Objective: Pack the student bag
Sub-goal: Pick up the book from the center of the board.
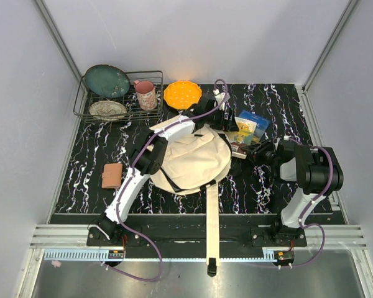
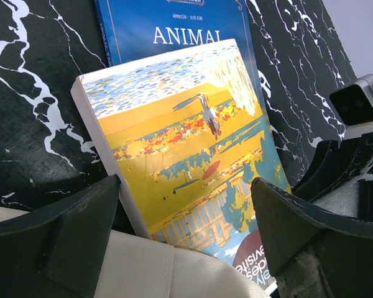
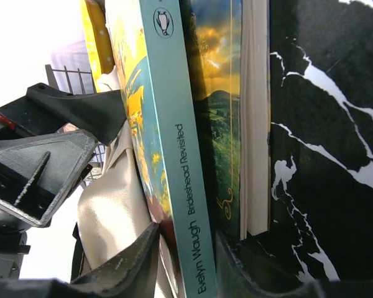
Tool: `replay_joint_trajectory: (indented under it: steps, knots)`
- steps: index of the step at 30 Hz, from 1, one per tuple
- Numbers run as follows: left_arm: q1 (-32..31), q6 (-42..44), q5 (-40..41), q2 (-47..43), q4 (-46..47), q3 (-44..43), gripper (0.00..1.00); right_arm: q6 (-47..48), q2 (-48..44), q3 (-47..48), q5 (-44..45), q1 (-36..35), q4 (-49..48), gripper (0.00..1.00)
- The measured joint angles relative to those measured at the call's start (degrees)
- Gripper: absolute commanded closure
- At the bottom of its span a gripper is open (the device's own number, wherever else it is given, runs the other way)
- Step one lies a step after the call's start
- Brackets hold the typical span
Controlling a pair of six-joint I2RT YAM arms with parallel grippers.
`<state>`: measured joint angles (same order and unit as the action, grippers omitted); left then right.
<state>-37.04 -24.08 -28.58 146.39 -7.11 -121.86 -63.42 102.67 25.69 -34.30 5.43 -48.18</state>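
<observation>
The cream student bag [image 1: 196, 161] lies mid-table, and its fabric [image 2: 143, 267] fills the bottom of the left wrist view. At its far right edge, a yellow and teal paperback [image 2: 186, 143] rests on a blue book [image 2: 174, 28]. My left gripper [image 2: 186, 230] hangs open over the bag's edge, one finger on each side of the paperback's near end, touching neither. My right gripper [image 3: 188, 236] is closing on the paperback's teal spine [image 3: 174, 124]. One finger faces the cover and the other the back. The blue book [image 3: 227, 124] lies flat beneath it.
A brown wallet [image 1: 112, 176] lies left of the bag. At the back left, a wire rack [image 1: 81, 105] holds a teal plate [image 1: 107, 81], with a pink mug [image 1: 145, 95] and an orange bowl [image 1: 182, 94] alongside. A long strap [image 1: 212, 230] hangs over the near edge.
</observation>
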Motion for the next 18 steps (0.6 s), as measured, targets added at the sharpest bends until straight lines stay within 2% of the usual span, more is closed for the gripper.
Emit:
replay_joint_trajectory:
  steps: [2,3,4,5,8,10,15,18]
  knots:
    - [0.00,0.04,-0.37,0.00,0.94,0.66,0.14,0.04,-0.04,-0.07,-0.44,0.00,-0.02,0.64]
    - [0.00,0.04,-0.44,0.00,1.31,1.07,0.15,0.09,-0.17,-0.07,-0.72,0.00,-0.02,0.73]
    - [0.00,0.09,-0.50,-0.04,1.66,1.46,0.17,0.15,-0.42,-0.07,-0.90,0.00,-0.02,0.94]
    - [0.00,0.07,-0.61,-0.11,2.05,2.03,0.18,0.33,-0.72,-0.07,-1.09,0.00,0.00,1.00]
    - [-0.04,0.15,-0.79,-1.01,3.17,4.70,0.15,1.64,-3.02,-0.04,-1.57,-0.02,1.22,1.00]
    - [-0.37,0.04,-1.20,-2.93,3.41,7.96,0.01,2.86,-6.36,-0.02,-0.81,-0.02,4.79,1.00]
    - [-2.16,0.07,-0.37,-10.47,2.82,15.63,0.01,8.76,-24.26,0.33,4.90,-0.24,22.93,1.00]
    - [-2.97,-0.15,0.50,-18.05,4.28,21.35,0.01,12.17,-34.07,2.08,8.48,-0.15,31.95,1.00]
